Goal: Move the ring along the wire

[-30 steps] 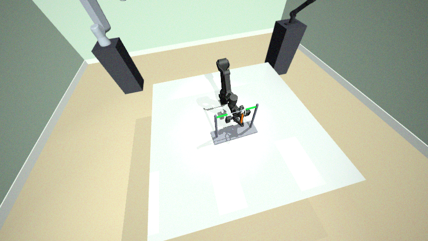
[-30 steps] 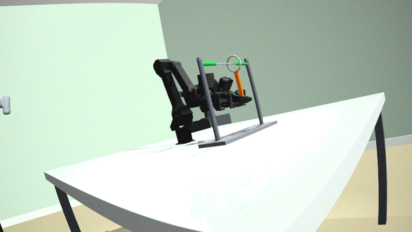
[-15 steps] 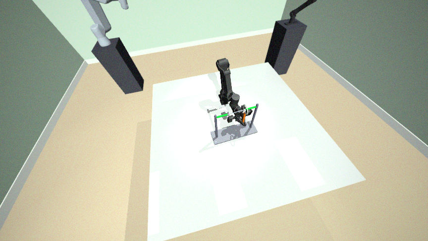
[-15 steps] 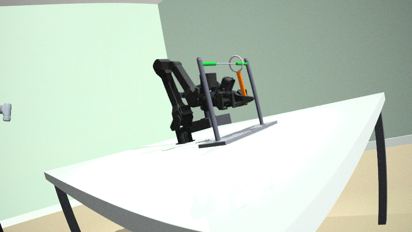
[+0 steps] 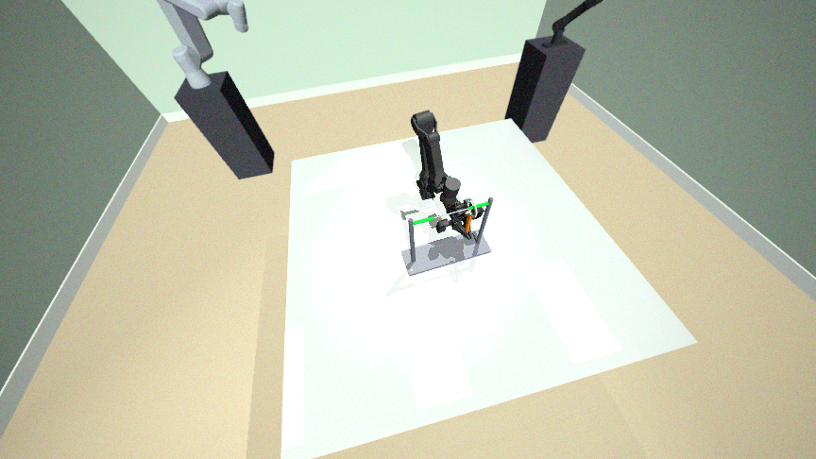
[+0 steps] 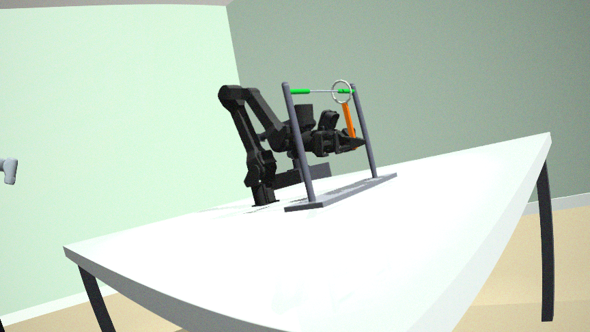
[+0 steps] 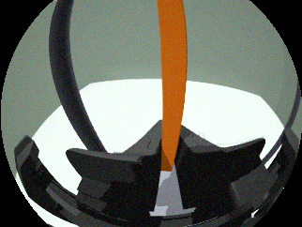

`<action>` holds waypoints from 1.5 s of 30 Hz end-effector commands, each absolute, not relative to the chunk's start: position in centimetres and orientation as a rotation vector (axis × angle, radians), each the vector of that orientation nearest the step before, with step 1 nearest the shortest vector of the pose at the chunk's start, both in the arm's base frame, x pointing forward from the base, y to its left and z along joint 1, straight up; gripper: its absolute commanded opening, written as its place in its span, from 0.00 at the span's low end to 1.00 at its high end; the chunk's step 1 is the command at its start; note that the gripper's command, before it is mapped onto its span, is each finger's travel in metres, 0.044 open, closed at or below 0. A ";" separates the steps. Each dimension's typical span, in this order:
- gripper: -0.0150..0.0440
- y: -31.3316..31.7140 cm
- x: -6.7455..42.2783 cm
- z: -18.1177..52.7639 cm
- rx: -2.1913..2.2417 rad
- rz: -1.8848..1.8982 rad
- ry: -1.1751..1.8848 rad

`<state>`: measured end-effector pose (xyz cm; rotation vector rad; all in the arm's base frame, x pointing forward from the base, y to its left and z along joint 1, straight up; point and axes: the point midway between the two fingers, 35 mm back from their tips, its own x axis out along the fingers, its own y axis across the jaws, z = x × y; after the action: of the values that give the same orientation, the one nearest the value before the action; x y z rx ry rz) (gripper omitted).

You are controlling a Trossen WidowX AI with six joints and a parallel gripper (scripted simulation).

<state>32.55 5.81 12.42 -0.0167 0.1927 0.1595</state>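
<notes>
The ring (image 6: 332,93) is upright with the wire passing through it, around the inner end of the green part (image 5: 483,205) by the right post (image 5: 484,222) (image 6: 366,132) (image 7: 60,56). The orange handle (image 5: 468,223) (image 6: 348,119) (image 7: 173,70) points down from the ring, slightly tilted. My gripper (image 5: 470,235) (image 6: 358,142) (image 7: 166,124) is shut on the handle's lower end, below the wire and close to that post. The thin grey wire (image 6: 321,90) runs left to the other green part (image 5: 422,220) (image 6: 300,91). Any contact between ring and wire cannot be told.
The left post (image 5: 412,242) (image 6: 300,152) stands at the other end of the grey base (image 5: 422,265) (image 6: 305,205). The arm (image 5: 432,154) (image 6: 247,136) reaches in from behind the frame, under the wire. Two dark pedestals (image 5: 242,137) (image 5: 527,96) with other arms stand beyond the table.
</notes>
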 end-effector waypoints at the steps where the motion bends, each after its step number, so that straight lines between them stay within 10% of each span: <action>1: 0.00 6.0 32.3 12.6 -0.010 0.156 0.211; 41: 0.00 6.7 30.4 10.6 -0.006 0.160 0.350; 45: 0.18 6.8 30.4 10.6 -0.010 0.167 0.351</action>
<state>30.42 6.77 10.64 -0.0101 0.3506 0.1668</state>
